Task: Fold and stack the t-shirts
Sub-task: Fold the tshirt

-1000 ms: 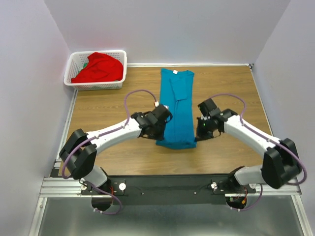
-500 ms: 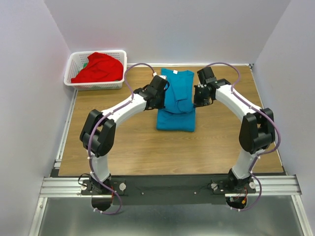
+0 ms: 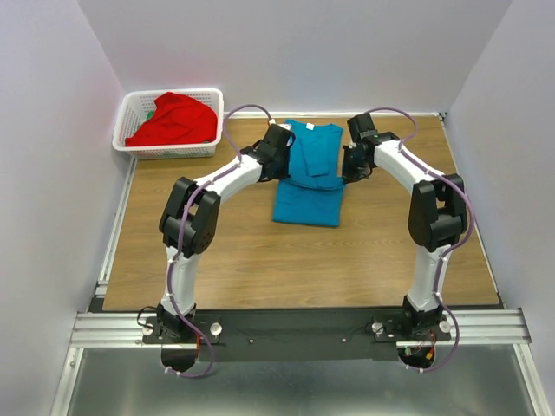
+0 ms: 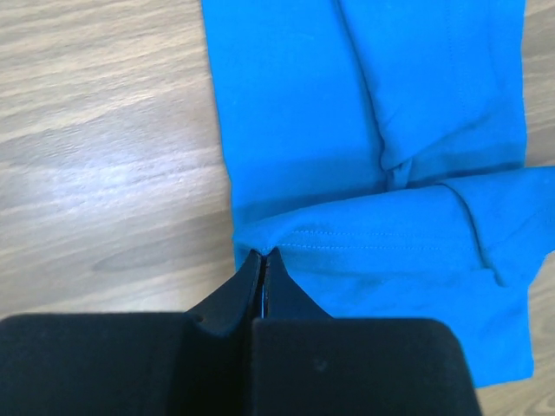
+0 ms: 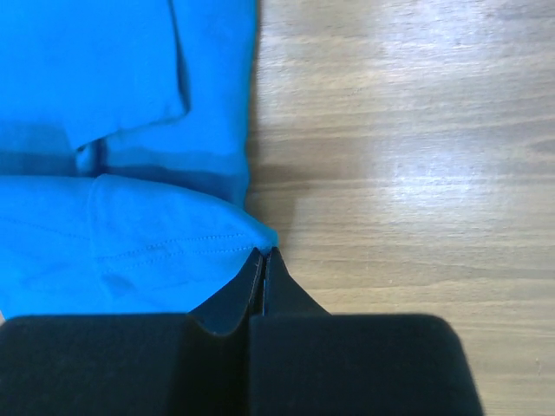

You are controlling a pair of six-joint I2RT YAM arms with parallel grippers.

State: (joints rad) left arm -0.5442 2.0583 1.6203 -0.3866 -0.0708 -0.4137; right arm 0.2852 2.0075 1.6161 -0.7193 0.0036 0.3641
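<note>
The teal shirt (image 3: 310, 178) lies on the far middle of the counter (image 3: 260, 260), folded lengthwise into a narrow strip with its collar toward the back wall; its near part is doubled over onto itself, so that the hem (image 4: 373, 238) runs crosswise over the strip's middle.

The left fingers (image 4: 247, 290) are pressed together and pinch the left corner of that hem; the cloth puckers right at their tips. The right fingers (image 5: 247, 286) are likewise together and clamped on the hem's right corner, where the edge comes to a small peak at their tips. In the right wrist view a dark shadow falls under the doubled layer.

Seen from above, the left arm (image 3: 217, 186) and the right arm (image 3: 416, 178) both reach far forward; their fingers stand at the two sides of the shirt, level with each other.

The red shirt (image 3: 173, 120) sits crumpled in a heap inside the white basket (image 3: 128, 113); the basket stands at the far left corner, well apart from the teal shirt. A bit of green shows in the basket beside the red cloth; what it is cannot be told.
</note>
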